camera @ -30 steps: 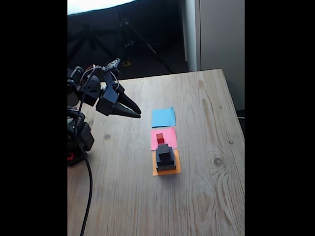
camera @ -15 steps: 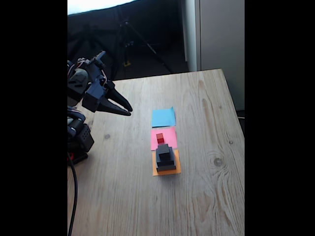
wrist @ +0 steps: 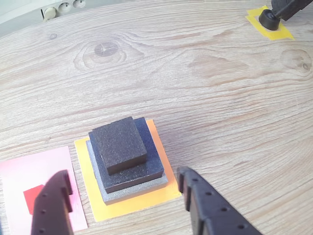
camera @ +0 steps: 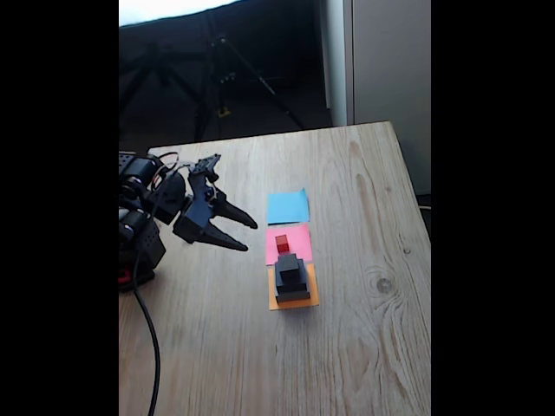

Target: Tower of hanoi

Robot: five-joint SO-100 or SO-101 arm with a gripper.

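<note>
Three blocks of the tower are stacked on the orange paper [camera: 296, 299]: a flat grey block [wrist: 134, 190] at the bottom, a medium black block [wrist: 146, 164] on it, and a small black cube [wrist: 119, 143] on top; the fixed view shows this stack [camera: 292, 279] too. The tiny red cube [camera: 282, 243] stands apart on the pink paper [camera: 299, 236]. In the wrist view the red cube [wrist: 33, 197] is partly hidden by a finger. My gripper [camera: 251, 236] hangs open and empty, low over the table left of the pink paper. In the wrist view the gripper [wrist: 122, 176] has its fingers either side of the stack, short of it.
A blue paper square [camera: 288, 206] lies beyond the pink one. The arm's base [camera: 139, 247] and its cable [camera: 154, 347] sit at the table's left edge. In the wrist view a black foot on yellow tape [wrist: 269, 19] stands far right, and a power strip [wrist: 58, 7] lies past the table.
The gripper has dropped from a raised pose at the left and swung right toward the pink paper, staying open. The blocks have not moved.
</note>
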